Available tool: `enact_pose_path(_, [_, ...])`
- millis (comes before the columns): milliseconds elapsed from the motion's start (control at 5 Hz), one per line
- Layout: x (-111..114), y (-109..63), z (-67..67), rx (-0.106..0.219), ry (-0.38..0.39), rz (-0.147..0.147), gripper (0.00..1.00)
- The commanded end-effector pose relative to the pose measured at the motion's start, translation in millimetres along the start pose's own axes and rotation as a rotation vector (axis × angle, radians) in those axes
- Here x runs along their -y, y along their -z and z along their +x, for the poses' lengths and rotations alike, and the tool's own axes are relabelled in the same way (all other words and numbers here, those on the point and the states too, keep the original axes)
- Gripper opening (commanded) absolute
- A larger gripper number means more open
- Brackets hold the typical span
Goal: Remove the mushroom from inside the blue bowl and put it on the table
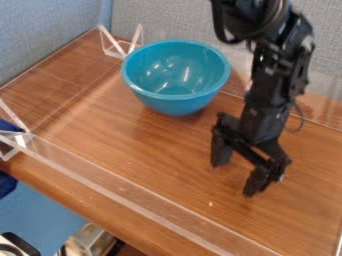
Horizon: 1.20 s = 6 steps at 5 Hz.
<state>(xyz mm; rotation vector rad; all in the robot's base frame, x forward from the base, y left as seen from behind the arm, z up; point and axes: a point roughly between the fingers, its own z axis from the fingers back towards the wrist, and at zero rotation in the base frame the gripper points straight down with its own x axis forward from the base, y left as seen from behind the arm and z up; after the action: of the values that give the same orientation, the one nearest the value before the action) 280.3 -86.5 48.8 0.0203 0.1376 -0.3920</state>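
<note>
On the wood-grain counter (94, 120) the blue bowl (175, 76) sat upright; right of it the gripper (247, 170) pointed down, jaws released; no mushroom could be made out.

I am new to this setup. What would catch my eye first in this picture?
First, the glossy blue bowl toward the back of the table; no mushroom is visible in it. Next, the black gripper at the right, pointing down at the wood with its jaws spread wide, holding nothing.
</note>
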Motion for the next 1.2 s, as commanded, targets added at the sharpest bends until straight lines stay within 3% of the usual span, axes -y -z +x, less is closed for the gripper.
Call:
enact_pose_path(0, [4, -49.2, -0.1, 0.124, -0.004, 0.037, 1.00])
enact_pose_path(200, [-10, -64.8, -1.8, 0.178, -0.051, 0.056, 1.00])
enact_pose_path(400, [-28, -64.4, 9.0, 0.196, -0.088, 0.065, 1.00])
enact_pose_path(1000, [-55, -51.9, 63.5, 0.226, -0.127, 0.083, 1.00])
